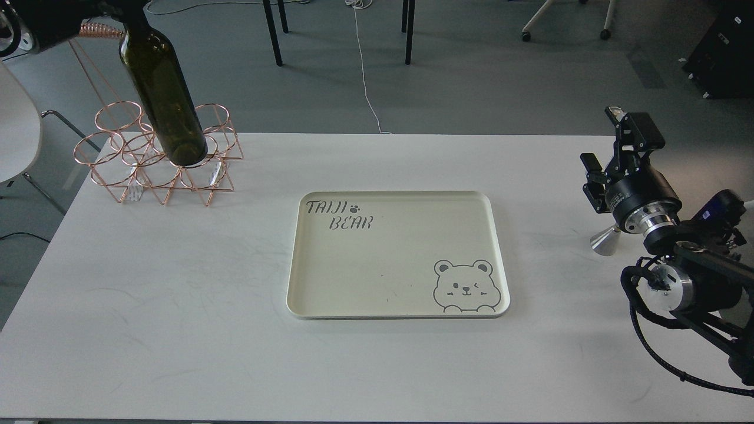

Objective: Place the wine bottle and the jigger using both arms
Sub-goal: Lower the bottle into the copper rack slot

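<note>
The wine bottle, dark olive green, hangs tilted in the air at the far left, with its base just over the copper wire rack. Its neck runs up out of the view's top edge. My left gripper is only partly in view there and grips the neck. The jigger, a small shiny steel cone, stands on the table at the right, partly hidden behind my right wrist. My right gripper is open and empty, a little beyond and above the jigger, with its fingers pointing away from me.
A cream tray printed with "TAIJI BEAR" and a bear face lies in the middle of the white table. A white chair stands off the table's left edge. Chair and table legs stand on the floor behind.
</note>
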